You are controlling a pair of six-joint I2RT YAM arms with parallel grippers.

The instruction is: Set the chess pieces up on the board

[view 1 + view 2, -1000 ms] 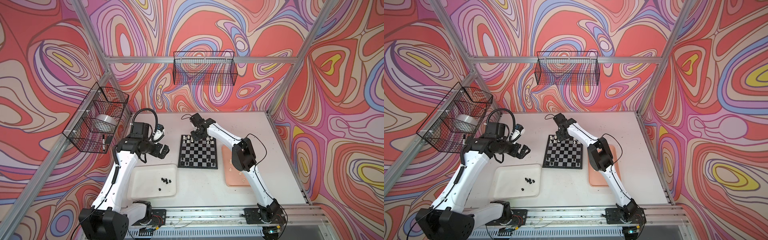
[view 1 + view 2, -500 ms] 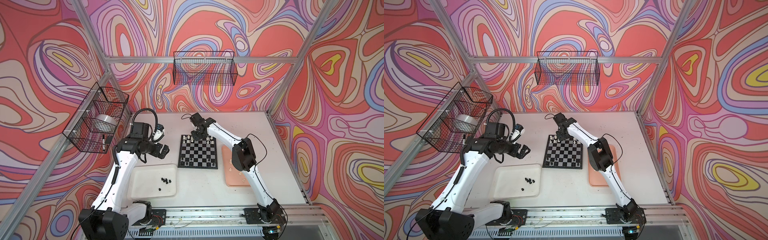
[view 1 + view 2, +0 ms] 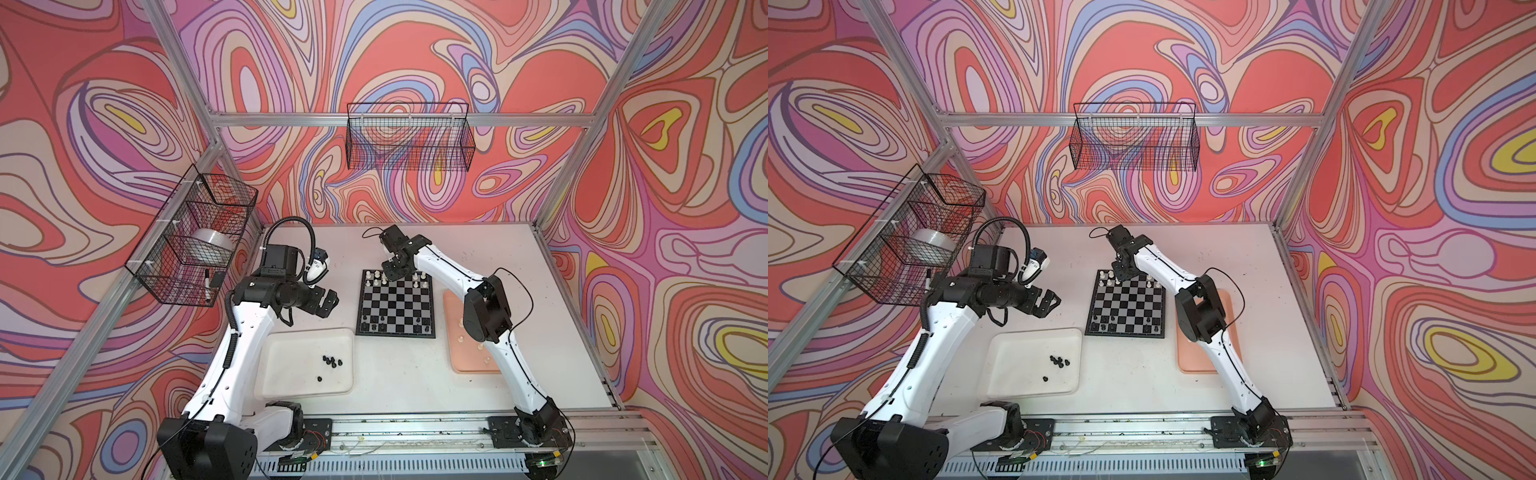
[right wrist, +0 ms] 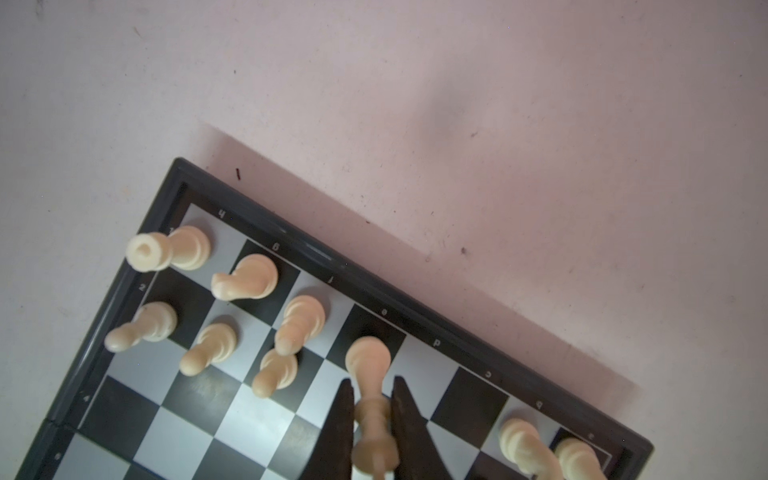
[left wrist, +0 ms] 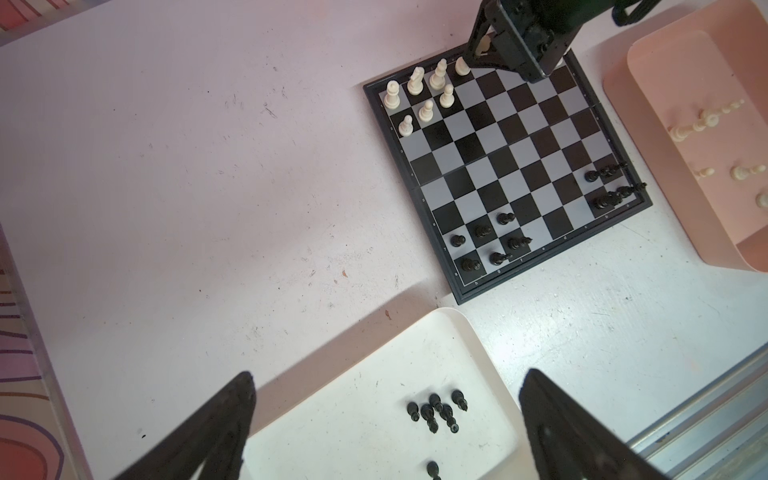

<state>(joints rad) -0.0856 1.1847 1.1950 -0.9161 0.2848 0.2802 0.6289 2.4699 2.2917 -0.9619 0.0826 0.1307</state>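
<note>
The board (image 3: 395, 303) (image 3: 1125, 305) lies mid-table in both top views. Several cream chess pieces (image 4: 232, 299) (image 5: 419, 95) stand in its far rows, and black ones (image 5: 486, 241) (image 3: 374, 326) in its near rows. My right gripper (image 4: 371, 384) (image 3: 392, 272) is shut on a tall cream piece (image 4: 368, 357). That piece's base is over a dark back-row square; contact with the board cannot be told. My left gripper (image 5: 388, 374) (image 3: 330, 301) is open and empty, left of the board. It hangs above the white tray (image 5: 353, 395), which holds several loose black pieces (image 5: 436, 411) (image 3: 331, 361).
A pink tray (image 3: 457, 361) (image 5: 685, 62) with a few cream pieces (image 5: 702, 120) lies right of the board, partly under my right arm. Wire baskets hang on the left wall (image 3: 195, 237) and the back wall (image 3: 409, 137). A metal rail runs along the table's front edge.
</note>
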